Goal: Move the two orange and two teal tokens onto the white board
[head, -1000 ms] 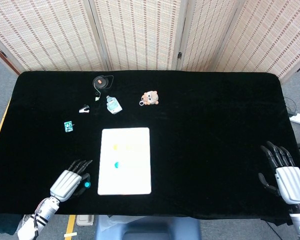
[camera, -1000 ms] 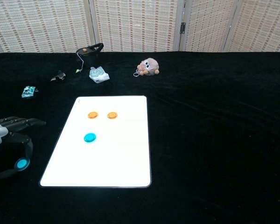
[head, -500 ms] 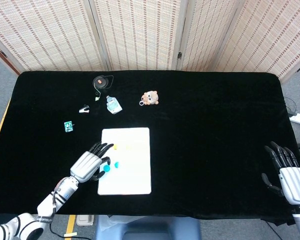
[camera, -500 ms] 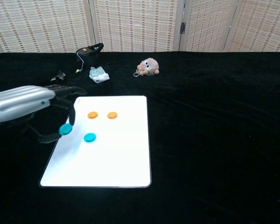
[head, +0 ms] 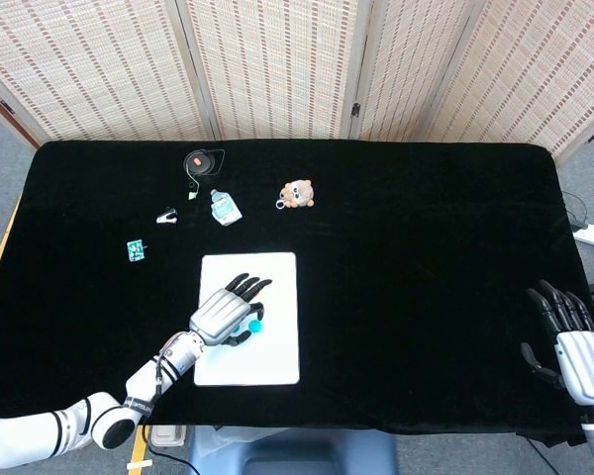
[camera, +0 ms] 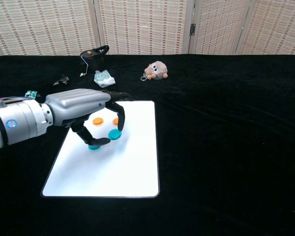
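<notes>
— Fingers of our left hand are curling down over the white board, and we are pinching a teal token between the thumb and a fingertip, just above the board's surface.

— Where are the other tokens sitting relative to the board?

— We are seeing a second teal token lying on the board under our thumb, partly hidden by it. Two orange tokens are lying on the board's far half: one orange token is showing clearly beneath the palm, and the other orange token is mostly covered by a finger. In the head view the left hand is reaching over the board from its left edge, with the held token peeking out beside the fingers.

— And the right hand?

— Our right hand is hovering far to the right of the board, near the table's edge, holding nothing, with its fingers spread apart.

— Anything else around?

— Beyond the board's far edge we are seeing a small plush toy, a clear packet, a black clip and a black round device with an orange spot; a small teal card is lying off the board's far left corner.
</notes>
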`<state>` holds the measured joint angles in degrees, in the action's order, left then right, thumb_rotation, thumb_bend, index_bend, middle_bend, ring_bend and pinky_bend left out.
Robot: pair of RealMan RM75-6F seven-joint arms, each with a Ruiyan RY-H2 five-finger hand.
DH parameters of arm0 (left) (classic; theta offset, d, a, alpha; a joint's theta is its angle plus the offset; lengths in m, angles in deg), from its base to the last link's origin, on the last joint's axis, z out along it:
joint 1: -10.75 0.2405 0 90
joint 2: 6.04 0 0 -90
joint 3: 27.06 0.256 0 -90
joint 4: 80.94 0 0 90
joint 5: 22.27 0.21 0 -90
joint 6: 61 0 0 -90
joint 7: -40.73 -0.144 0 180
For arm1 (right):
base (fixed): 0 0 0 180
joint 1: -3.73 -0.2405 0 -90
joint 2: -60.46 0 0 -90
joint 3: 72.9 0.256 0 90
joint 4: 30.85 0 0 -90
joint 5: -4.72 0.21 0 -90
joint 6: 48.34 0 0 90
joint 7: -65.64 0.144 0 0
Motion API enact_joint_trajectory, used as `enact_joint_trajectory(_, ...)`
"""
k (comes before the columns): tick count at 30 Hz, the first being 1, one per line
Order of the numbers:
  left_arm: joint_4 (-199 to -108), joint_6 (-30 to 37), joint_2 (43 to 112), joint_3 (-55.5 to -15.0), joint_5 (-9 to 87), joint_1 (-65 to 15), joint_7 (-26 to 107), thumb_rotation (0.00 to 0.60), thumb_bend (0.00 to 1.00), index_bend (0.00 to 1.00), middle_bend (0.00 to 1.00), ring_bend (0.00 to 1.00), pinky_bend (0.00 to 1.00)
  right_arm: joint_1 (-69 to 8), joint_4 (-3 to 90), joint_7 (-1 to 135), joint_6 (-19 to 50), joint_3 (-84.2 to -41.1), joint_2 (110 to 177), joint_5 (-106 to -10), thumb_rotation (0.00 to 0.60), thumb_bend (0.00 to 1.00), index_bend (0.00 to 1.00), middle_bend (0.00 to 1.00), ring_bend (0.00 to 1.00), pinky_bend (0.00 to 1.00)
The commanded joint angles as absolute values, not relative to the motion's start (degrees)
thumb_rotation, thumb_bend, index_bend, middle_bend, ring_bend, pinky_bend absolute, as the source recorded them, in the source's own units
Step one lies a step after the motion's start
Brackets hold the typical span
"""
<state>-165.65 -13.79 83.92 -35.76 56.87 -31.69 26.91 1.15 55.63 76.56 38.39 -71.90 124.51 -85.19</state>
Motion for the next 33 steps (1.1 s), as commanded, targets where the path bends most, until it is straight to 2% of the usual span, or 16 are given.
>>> enact_joint_trajectory(1,-164.46,-15.09,85.31,-36.18,55.00,-32.98,25.92,0.600,0.42,0.47,0.07,0.00,0.00,1.22,55.64,76.60,38.42,-71.91,124.48,-85.13,0.600,0.45,0.03,0.00,0.00,0.00)
enact_joint_trajectory(14,-161.47,-16.05,87.60,-34.58,50.55,-34.50,23.36,0.600,0.42,0.46,0.07,0.00,0.00,1.48,55.13,77.09,38.54,-71.91,124.67,-85.05,0.600,0.45,0.04,0.00,0.00,0.00)
enact_joint_trajectory(17,-161.56,-16.00,87.51,-34.32,49.79,-34.61,22.99,0.600,0.42,0.42,0.07,0.00,0.00,1.49,55.13,77.12,38.55,-71.90,124.67,-85.10,0.600,0.45,0.03,0.00,0.00,0.00)
enact_joint_trajectory(23,-163.32,-14.44,86.47,-33.85,49.94,-34.22,23.40,0.600,0.42,0.29,0.06,0.00,0.00,1.60,55.12,77.15,38.70,-71.88,124.65,-85.11,0.600,0.45,0.03,0.00,0.00,0.00)
enact_joint_trajectory(26,-165.41,-10.99,84.93,-34.37,51.16,-32.77,25.87,0.600,0.41,0.25,0.06,0.00,0.00,1.72,55.17,77.30,38.96,-71.80,124.50,-85.09,0.600,0.45,0.04,0.00,0.00,0.00)
enact_joint_trajectory(33,-168.70,-0.29,78.30,-35.33,53.18,-26.65,32.10,0.600,0.42,0.25,0.06,0.00,0.00,2.11,55.19,77.47,39.63,-71.68,123.86,-85.05,0.600,0.45,0.03,0.00,0.00,0.00)
